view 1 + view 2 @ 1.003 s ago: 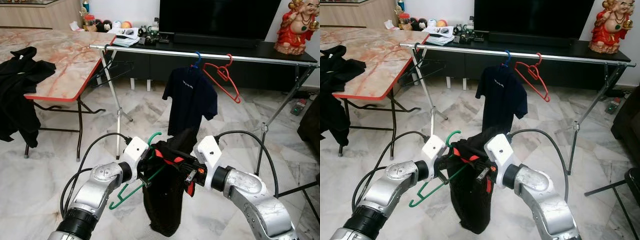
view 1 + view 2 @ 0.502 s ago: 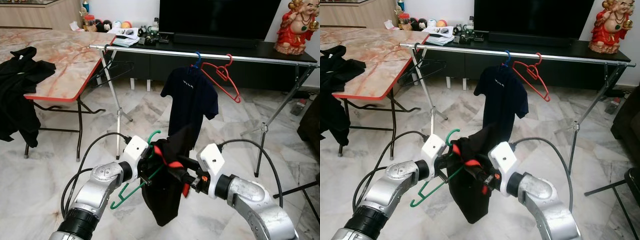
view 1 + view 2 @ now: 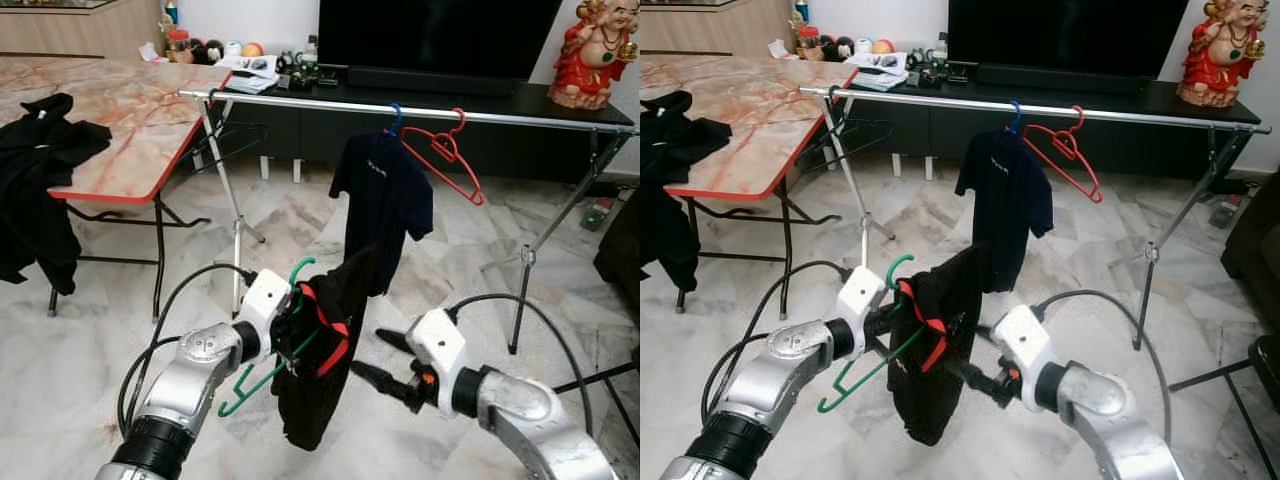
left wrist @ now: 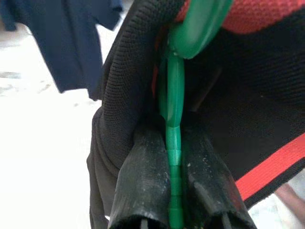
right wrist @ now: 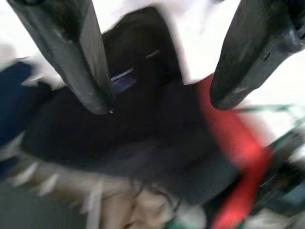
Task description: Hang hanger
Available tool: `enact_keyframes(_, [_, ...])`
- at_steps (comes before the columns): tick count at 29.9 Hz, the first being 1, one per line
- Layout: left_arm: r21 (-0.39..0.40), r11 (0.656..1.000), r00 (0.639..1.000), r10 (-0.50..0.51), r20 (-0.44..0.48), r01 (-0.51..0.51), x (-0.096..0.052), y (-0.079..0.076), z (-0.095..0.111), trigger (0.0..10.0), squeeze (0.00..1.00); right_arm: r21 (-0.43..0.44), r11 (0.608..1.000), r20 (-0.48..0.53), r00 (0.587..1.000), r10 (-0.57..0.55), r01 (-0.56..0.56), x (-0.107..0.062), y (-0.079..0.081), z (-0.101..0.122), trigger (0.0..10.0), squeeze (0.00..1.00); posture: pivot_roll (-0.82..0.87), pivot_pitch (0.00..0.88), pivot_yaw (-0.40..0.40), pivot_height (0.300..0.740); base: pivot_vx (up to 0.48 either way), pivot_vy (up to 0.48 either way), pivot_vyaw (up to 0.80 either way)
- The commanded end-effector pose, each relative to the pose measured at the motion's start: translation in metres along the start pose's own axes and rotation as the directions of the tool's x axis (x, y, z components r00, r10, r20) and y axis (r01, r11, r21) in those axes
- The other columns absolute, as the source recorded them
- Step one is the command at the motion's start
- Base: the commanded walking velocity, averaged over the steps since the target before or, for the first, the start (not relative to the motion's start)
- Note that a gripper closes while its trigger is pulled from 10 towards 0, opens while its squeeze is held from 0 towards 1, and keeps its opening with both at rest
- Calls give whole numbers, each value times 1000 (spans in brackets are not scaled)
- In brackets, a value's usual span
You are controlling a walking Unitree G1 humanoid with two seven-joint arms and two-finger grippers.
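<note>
I am pinching the thin green plastic hanger (image 3: 262, 366) in my left gripper (image 4: 174, 191); a black knit garment with red trim (image 3: 320, 370) is draping from it. The round metal rail (image 3: 420, 112) is lying well ahead and above, its long axis across my front, so the hook needs lifting forward. My right gripper (image 3: 385, 362) is spread, apart from the cloth.

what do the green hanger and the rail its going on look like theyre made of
Green hanger: probably moulded plastic, judging by its smooth, slightly glossy surface with small ridges, pinched in the left gripper. Rail: looks like bare metal tube, silvery with a bright sheen.
</note>
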State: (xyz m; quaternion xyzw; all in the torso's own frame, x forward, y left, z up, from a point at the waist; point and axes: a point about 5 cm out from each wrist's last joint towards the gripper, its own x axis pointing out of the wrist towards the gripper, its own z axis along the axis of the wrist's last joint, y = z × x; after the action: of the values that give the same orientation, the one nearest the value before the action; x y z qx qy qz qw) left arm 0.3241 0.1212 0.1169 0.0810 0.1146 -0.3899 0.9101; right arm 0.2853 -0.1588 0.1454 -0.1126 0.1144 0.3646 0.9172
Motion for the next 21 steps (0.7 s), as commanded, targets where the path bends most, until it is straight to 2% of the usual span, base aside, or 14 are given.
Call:
enact_keyframes(1, [28,999,999,-39,-8,40,0,-4,-2,10000,0,-22,998,5,999,-54,54,-5,-12,3,10000,0,-25,62,-38,740,0,0,0])
enact_keyframes(3, [52,994,995,-93,-41,95,-1,-9,-8,10000,0,-57,997,3,998,-57,57,-6,-21,8,10000,0,-25,61,-38,740,0,0,0])
enact_keyframes(6, [44,993,993,-110,-45,112,-3,-11,-11,10000,0,-89,996,18,999,-29,30,-7,-25,16,10000,0,-30,60,-40,740,0,0,0])
enact_keyframes(9, [66,990,990,-118,-82,123,-5,-9,-18,10000,0,-129,989,17,997,72,-69,-8,-25,23,10000,0,-30,57,-40,740,0,0,0])
enact_keyframes(11, [67,984,983,-157,-94,164,-7,-10,-19,10000,0,-172,977,-25,992,124,-126,-8,-24,20,10000,0,-29,56,-41,740,0,0,0])
enact_keyframes(12, [75,974,974,-203,-104,212,-10,-12,-19,10000,0,-213,958,-72,981,182,-194,-8,-25,16,10000,141,-30,56,-44,740,0,0,0])
enact_keyframes(14, [81,970,970,-219,-108,228,-11,-13,-18,10000,0,-221,950,-85,975,207,-221,-8,-25,14,10000,141,-30,56,-44,740,0,0,0])
enact_keyframes(15, [99,958,958,-257,-124,269,-13,-13,-16,10000,0,-220,926,-104,951,290,-306,-8,-22,13,10000,1000,-25,58,-48,740,0,0,0])
enact_keyframes(19, [115,925,927,-343,-153,362,-18,-14,-11,10000,0,-239,853,-172,885,433,-464,-9,-17,10,10000,1000,-18,55,-51,740,0,0,0])
enact_keyframes(21, [120,918,920,-357,-163,377,-19,-15,-11,10000,0,-252,841,-199,876,440,-479,-8,-18,8,10000,1000,-17,54,-51,740,0,0,0])
